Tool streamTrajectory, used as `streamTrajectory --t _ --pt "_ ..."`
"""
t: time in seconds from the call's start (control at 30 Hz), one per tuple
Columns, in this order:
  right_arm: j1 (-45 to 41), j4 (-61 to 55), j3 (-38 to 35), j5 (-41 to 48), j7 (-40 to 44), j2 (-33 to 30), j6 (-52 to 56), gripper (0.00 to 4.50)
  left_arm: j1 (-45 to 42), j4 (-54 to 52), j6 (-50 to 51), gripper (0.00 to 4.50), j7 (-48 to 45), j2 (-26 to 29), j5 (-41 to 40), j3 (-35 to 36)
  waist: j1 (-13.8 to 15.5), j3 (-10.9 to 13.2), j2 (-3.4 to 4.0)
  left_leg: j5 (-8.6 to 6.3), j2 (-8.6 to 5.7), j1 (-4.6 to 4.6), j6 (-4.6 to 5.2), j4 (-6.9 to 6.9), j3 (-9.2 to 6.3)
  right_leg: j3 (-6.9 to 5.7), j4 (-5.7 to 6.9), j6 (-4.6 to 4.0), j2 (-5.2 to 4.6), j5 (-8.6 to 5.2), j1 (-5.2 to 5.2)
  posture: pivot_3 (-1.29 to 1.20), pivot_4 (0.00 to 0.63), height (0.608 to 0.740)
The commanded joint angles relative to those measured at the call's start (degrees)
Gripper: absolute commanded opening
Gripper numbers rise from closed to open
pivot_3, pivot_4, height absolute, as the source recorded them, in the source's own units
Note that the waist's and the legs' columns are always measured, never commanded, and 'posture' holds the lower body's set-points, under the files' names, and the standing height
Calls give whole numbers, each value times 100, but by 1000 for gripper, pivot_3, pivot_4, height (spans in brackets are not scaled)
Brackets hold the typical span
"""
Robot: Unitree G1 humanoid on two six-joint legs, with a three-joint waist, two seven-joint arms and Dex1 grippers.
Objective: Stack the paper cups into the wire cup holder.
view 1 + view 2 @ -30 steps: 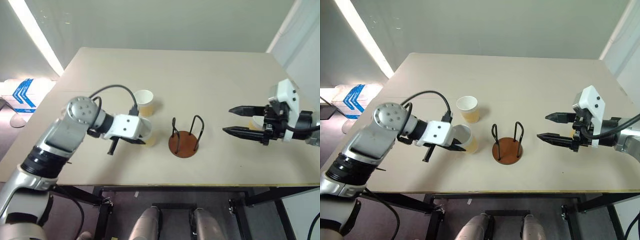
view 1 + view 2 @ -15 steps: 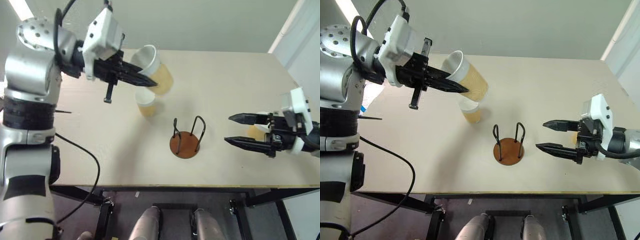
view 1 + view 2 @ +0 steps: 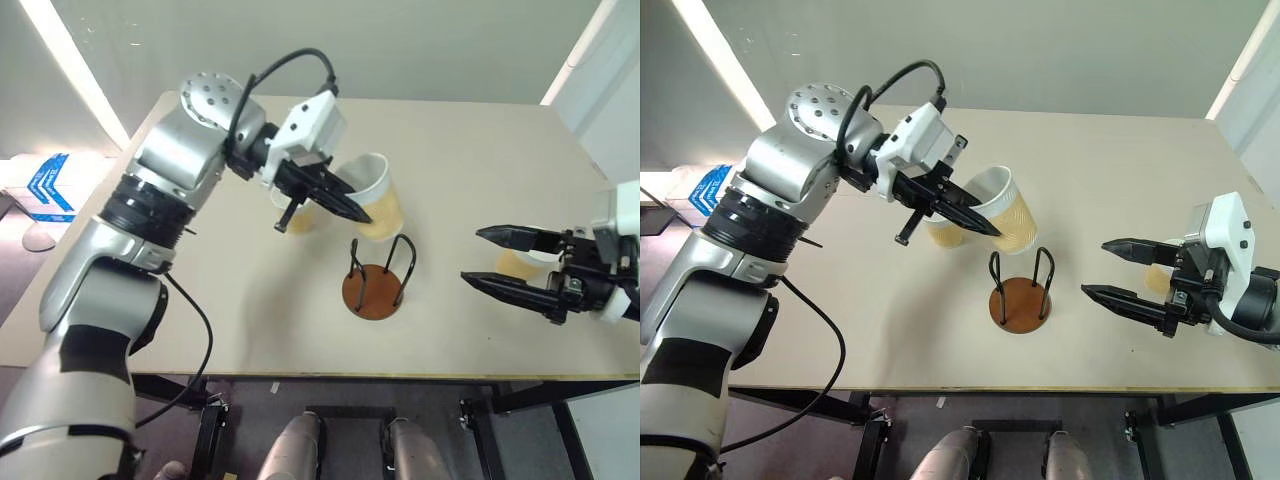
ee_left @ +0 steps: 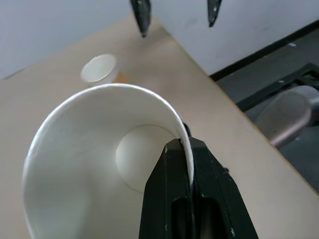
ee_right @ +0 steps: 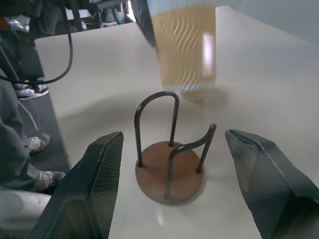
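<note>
Left eye view shows the left pincer (image 3: 352, 211) clamped shut on the rolled white rim of a tan-yellow tapered paper cup (image 3: 378, 200), one black finger inside the white wall and one outside, as the left wrist view makes plain. That held cup hangs tilted in the air just behind and above the wire cup holder (image 3: 378, 285), a round reddish-brown disc base with two upright black wire loops that stands empty near the front middle of the pale beige desk (image 3: 470, 170). A second tan-yellow paper cup (image 3: 304, 215) stands upright on the desk behind the left arm, partly hidden by the pincer. A third paper cup (image 3: 522, 260) of the same kind stands on the desk to the right, just behind the right pincer (image 3: 490, 258), and is partly hidden by its fingers. The right pincer hovers to the right of the holder with its two black fingers spread wide and nothing between them, pointing toward the holder; in the right wrist view the holder (image 5: 169, 164) sits squarely between those fingers, well apart from both.
</note>
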Motion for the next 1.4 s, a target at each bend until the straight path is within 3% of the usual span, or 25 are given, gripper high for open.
streamTrajectory --t 0.03,0.2,0.5,0.97,1.13,1.4 --pt "74 -180 -217 109 -186 8 -108 3454 -215 -157 -261 22 -230 173 -245 -308 0 0 0 -3 0 0 0 1 1 0 -1 3 0 -2 0 0 150 740" --pt "124 -181 -129 60 -289 20 -219 3454 -238 -26 -726 22 -230 168 -30 -712 6 0 0 -9 0 -1 3 6 3 1 -1 9 0 -5 2 0 150 740" --pt "117 -125 46 -59 -293 -13 -361 3454 -95 89 -836 22 -230 -202 280 -579 23 0 0 -21 -1 1 23 27 5 2 -1 11 0 -4 13 0 150 740" --pt "-62 213 -700 472 -282 -152 -389 3454 -78 100 -1061 22 -230 -304 520 -729 28 0 0 -25 -1 1 23 35 7 2 -1 10 0 -5 16 0 150 740" --pt "31 113 -645 462 -400 -164 -367 3454 -80 182 -1031 1273 -230 -462 651 -650 31 0 1 -28 -1 1 26 41 8 2 -1 11 -1 -4 18 0 150 740" --pt "337 204 -378 -277 -746 -425 -209 3454 -89 356 -932 4171 -230 -640 695 -64 38 0 1 -32 -1 0 29 46 8 3 -1 15 -1 -3 19 0 150 740"
